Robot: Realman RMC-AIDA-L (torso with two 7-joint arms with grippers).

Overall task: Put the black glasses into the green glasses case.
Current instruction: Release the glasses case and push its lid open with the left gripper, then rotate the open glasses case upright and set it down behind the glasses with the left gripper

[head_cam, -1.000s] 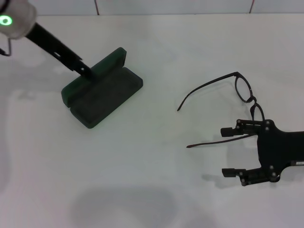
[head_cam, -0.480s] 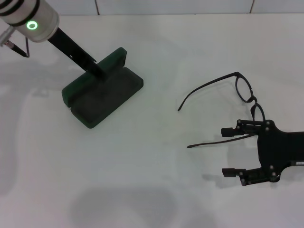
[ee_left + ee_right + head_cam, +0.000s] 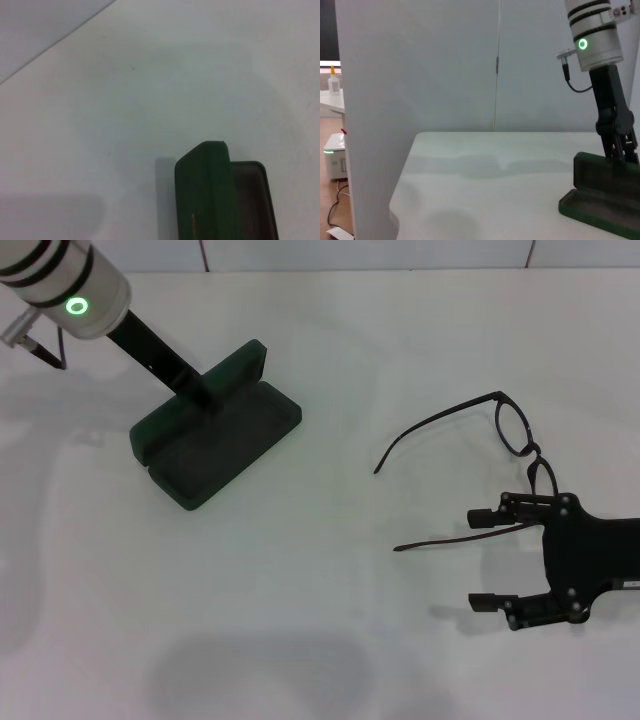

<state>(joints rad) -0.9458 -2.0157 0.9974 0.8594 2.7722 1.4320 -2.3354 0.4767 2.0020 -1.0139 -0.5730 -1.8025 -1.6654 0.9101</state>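
- The green glasses case (image 3: 215,430) lies open on the white counter (image 3: 320,570), on the robot's left side, its lid raised along the far edge and its grey-green lined tray facing up.
- The left pincer (image 3: 200,395) reaches down from a white wrist with a glowing green ring and meets the upper edge of the case's raised lid; whether its fingers are apart or together cannot be told.
- In the left wrist view the lid's rounded green corner (image 3: 202,195) shows a small gold mark, with the lined tray just beside it.
- The black glasses (image 3: 500,455) lie on the counter on the robot's right side, well apart from the case, with temple arms unfolded and pointing toward the case side.
- The right pincer (image 3: 485,560) hovers near the glasses with its fingers spread wide apart; its upper finger is above the nearer temple arm, gripping nothing.
- In the right wrist view the case (image 3: 602,197) and the left arm stand far off.
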